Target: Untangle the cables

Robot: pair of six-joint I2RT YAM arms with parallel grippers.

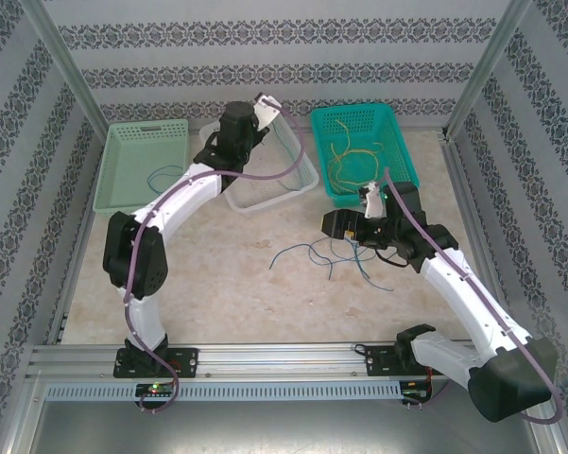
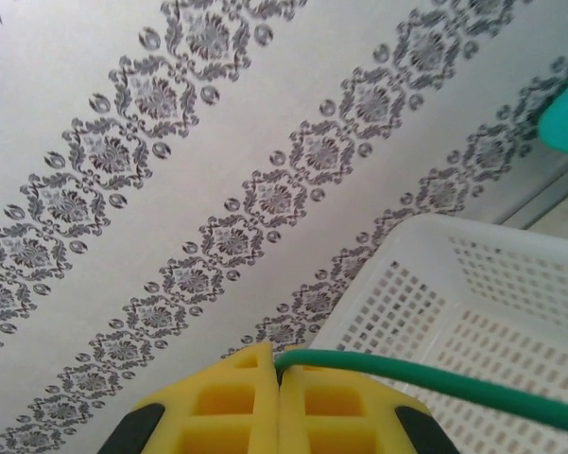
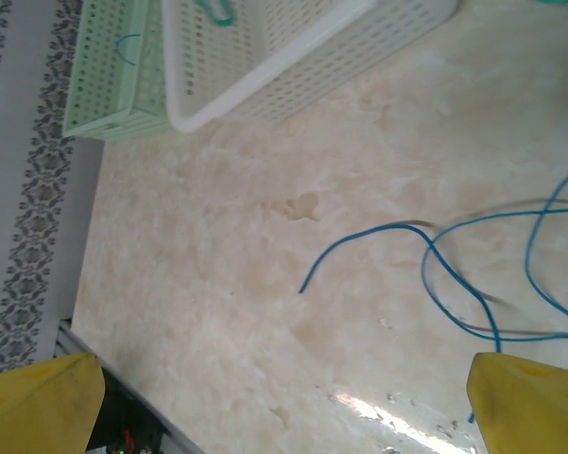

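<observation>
1. Held left tool [image 2: 279,397] clamped on green cable [image 2: 435,378] above white basket [image 2: 473,312].
2. Had right tool [image 3: 284,407] gaping wide apart, low over table [image 3: 265,189].
3. Spotted blue cables [image 3: 378,229] tangled on table beside it; yellow ones [image 1: 359,156] in teal basket [image 1: 323,151].

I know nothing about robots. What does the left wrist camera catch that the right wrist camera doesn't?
Left wrist camera: the left gripper up close, shut on a green cable that runs off to the right.

Right wrist camera, by contrast: the right gripper wide open above the marble table, with blue cables looping across it and a pale green basket at the far edge.

Both take in the white basket and the patterned wall.
</observation>
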